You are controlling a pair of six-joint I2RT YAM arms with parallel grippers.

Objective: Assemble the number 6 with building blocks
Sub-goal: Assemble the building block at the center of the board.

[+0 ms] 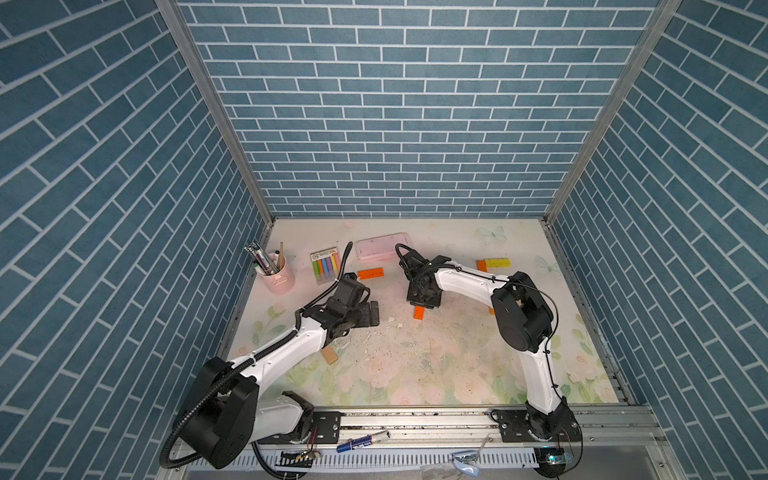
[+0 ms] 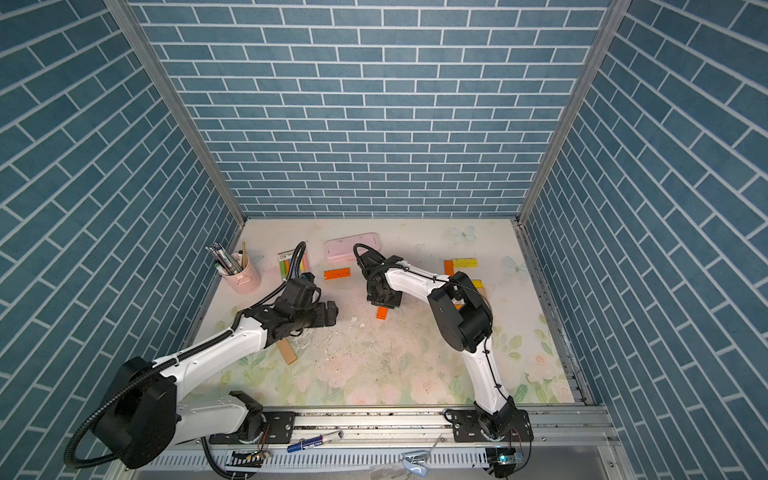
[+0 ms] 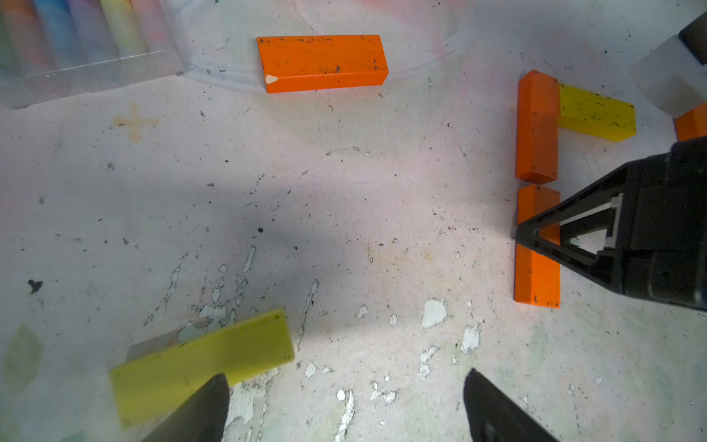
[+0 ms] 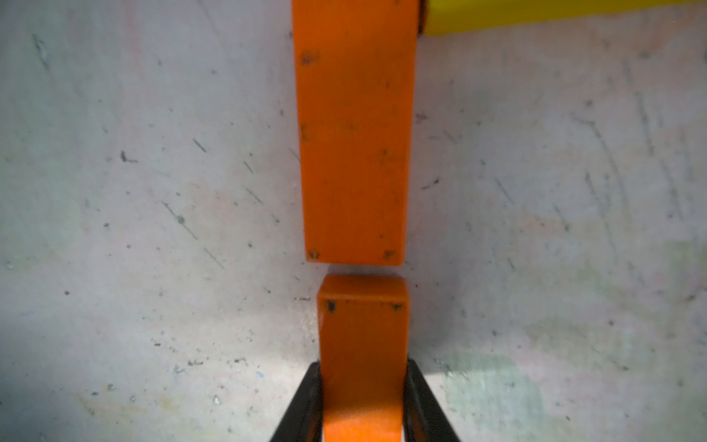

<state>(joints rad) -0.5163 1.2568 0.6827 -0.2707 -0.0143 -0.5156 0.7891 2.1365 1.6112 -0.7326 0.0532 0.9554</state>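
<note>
- Right wrist view: right gripper [image 4: 361,369] is clamped on the held orange block [image 4: 363,336], one jaw on each long side. The block lies on the mat [image 4: 153,191].
- The held orange block sits end-to-end w/ the second orange block [image 4: 354,134]. A narrow gap shows btwn the ends (not touching).
- The yellow block [image 4: 535,15] butts the far end of the second orange block at approx. a right angle, forming an L.
- Left gripper [image 3: 346,382]: jaws spread wide, grasping nothing.
- The pale yellow block [image 3: 199,363] lies flat. One left finger [image 3: 206,405] overlaps it in the left wrist view (contact: cannot tell).
- The loose orange block [image 3: 323,63] lies flat near the chalk pack [image 3: 76,38], well apart from the orange row.
- In both top views the held orange block pokes out beneath the right gripper, approx. mid-table.
- The tan block [image 1: 329,355] lies partly under the left arm.
- The far orange block [image 1: 481,266] and far yellow block [image 1: 497,262] lie just beside each other toward the right rear.
- The pink case [image 1: 382,246] is at the rear.
</note>
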